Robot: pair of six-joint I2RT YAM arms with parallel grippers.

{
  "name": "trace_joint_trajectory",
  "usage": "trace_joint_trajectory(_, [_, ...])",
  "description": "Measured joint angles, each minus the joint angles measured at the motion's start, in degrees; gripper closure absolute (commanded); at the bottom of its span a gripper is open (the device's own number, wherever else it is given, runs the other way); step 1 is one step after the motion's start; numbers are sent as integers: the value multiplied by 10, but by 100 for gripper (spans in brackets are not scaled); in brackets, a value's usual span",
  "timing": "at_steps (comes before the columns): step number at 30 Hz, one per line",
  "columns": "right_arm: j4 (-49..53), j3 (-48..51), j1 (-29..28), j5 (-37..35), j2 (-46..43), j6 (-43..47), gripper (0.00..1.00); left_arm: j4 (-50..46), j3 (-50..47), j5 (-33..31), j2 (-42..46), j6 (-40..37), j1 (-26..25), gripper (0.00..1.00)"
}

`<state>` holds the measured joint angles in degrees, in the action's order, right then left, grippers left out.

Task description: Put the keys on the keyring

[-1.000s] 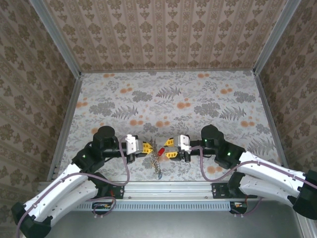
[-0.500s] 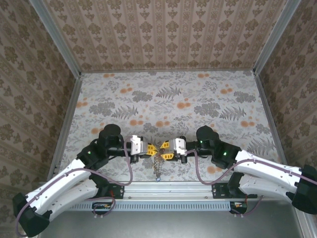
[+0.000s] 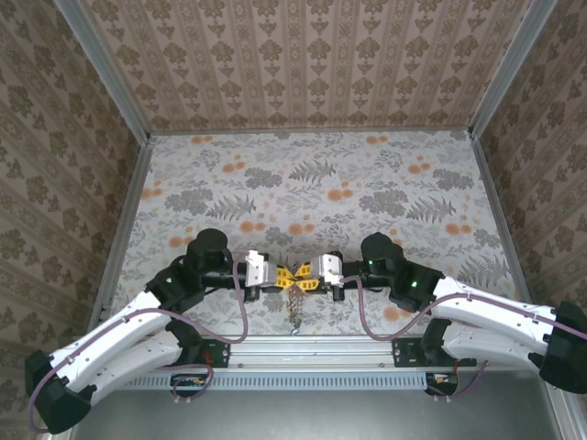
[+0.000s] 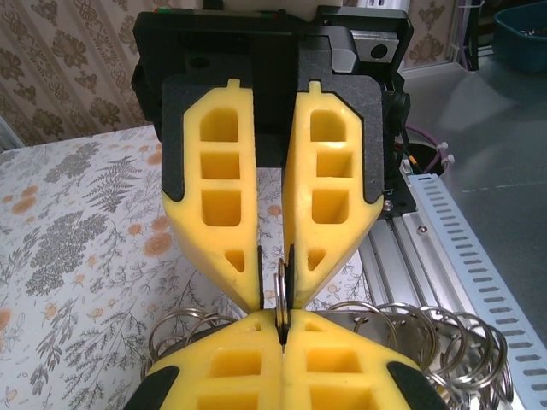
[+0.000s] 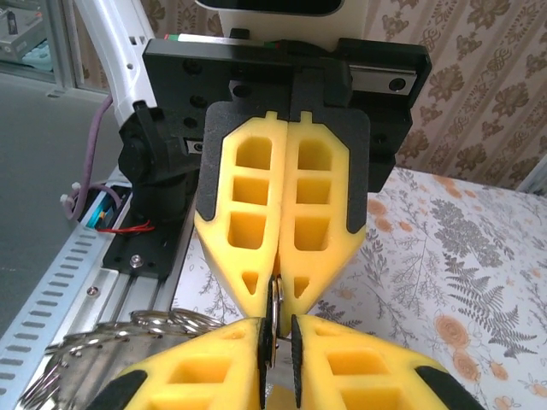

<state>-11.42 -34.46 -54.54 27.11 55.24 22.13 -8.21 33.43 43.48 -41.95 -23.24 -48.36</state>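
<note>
- Two pincers meet tip to tip well above the near edge of the counter (image 3: 367, 183), just ahead of the metal rail (image 3: 312, 346); I read them off from left to right.
- On the left, the left pincer (image 3: 283, 275) is clenched. In the right wrist view its yellow pads (image 5: 256, 258) press flat together with no gap, and a thin metal rim pokes out from between their tips. I take that rim for one loop of the keyring (image 3: 293, 304), so I count this pincer as grasping the keyring.
- Between the two, the keyring hangs from that pinch as a limp string of silvery loops, dangling toward the rail. Whether its lowest end touches the counter I cannot tell. In the left wrist view more loops fan out to either side under the pads.
- Handling, as I judge it: each loop is thin, stiff wire, light and slick against the pads, while the string as a whole is floppy and free to swing. I would hold one loop by its flat faces, close to the rim, never the whole bunch. I expect the keys to be lighter yet, best pinched by the plastic head with the hole left free.
- On the right, the right pincer (image 3: 304, 275) has its jaws a sliver apart with the same rim between them. Whether the pads bear on it, or on a key, I cannot tell.
</note>
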Motion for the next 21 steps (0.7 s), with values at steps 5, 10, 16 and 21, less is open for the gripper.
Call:
trace_joint_trajectory(5, [-2, 0, 0, -10, -1, -11, 100, 4, 0, -14, 0, 0, 0, 96])
trace_joint_trajectory(10, [5, 2, 0, -35, -13, -13, 100, 7, 3, -34, 1, -5, -3, 70])
trace_joint_trajectory(16, [104, 1, 10, -83, -75, 30, 100, -15, 15, -76, 20, -19, -4, 58])
trace_joint_trajectory(21, [235, -30, 22, -154, -113, 93, 100, -62, 27, -136, 18, -30, -4, 49])
